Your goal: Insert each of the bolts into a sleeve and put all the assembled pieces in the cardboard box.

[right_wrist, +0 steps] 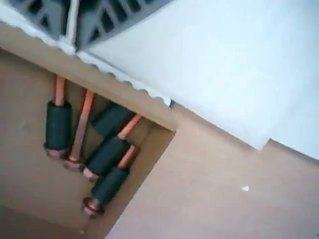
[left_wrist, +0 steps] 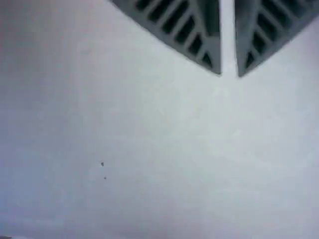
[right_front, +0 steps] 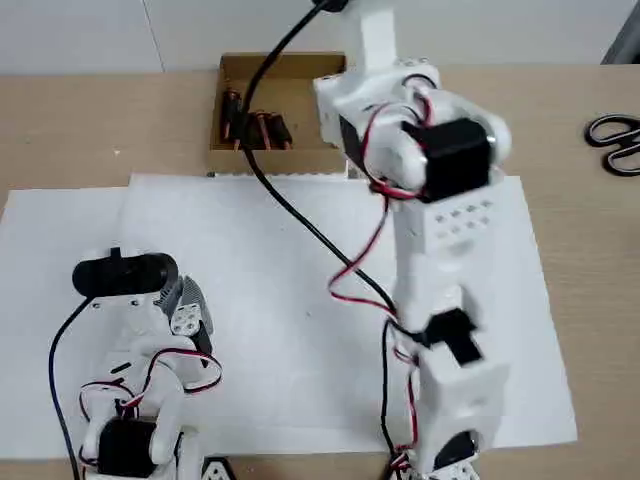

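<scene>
Brown is the cardboard box [right_front: 280, 160], and it sits at the far side of the table [right_front: 80, 120], touching the far edge of the white paper [right_front: 290, 330]. Inside the box lie the bolts [right_wrist: 128, 127]. They are copper in colour. Most of them are pushed into black sleeves [right_wrist: 107, 154], with a bit of copper sticking out at each end. They lie close together by one wall of the box, some of them touching. One thin bolt [right_wrist: 82, 124] lies between two of the others, and I cannot tell if it has a sleeve on it.

Over the paper, the right arm [right_front: 445, 260] is stretched out long, all the way to the box. The right claw [right_wrist: 75, 47] is just at the near wall of the box, where the paper meets the cardboard. Its two grey fingers are pinched close, with only a thin line of a gap, and nothing is in between them.

At the near side of the table, the left arm [right_front: 140, 400] is folded up small. The left claw [left_wrist: 229, 73] hangs over bare white paper. Its fingers are close together too, with a narrow gap, and it holds nothing.

A black cable [right_front: 290, 210] runs across the paper and over the box. A pair of scissors [right_front: 615, 140] lies far off on the wood, well away from the box.
</scene>
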Tool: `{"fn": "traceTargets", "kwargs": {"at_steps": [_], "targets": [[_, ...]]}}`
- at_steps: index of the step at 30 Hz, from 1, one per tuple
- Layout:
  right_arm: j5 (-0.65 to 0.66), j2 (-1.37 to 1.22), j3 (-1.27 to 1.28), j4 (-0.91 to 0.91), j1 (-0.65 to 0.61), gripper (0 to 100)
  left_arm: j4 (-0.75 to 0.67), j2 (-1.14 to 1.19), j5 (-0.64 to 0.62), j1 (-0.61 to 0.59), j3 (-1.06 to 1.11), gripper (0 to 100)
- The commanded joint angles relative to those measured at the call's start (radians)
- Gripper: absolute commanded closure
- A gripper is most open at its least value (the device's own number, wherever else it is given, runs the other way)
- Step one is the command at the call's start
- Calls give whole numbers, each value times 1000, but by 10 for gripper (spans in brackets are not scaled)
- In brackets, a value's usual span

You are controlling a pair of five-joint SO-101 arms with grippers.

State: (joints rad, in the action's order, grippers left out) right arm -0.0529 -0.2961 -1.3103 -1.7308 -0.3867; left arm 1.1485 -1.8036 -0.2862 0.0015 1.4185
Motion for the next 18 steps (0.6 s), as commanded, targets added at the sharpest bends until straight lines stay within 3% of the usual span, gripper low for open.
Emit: {"fn": "traceTargets", "kwargs": {"at_steps": [1, 18], "targets": [[-14, 206, 150, -12, 24, 996, -6, -9, 5, 6, -10, 994], [-57, 1021, 1192, 33, 213, 995, -5, -9, 6, 0, 47, 994]]}}
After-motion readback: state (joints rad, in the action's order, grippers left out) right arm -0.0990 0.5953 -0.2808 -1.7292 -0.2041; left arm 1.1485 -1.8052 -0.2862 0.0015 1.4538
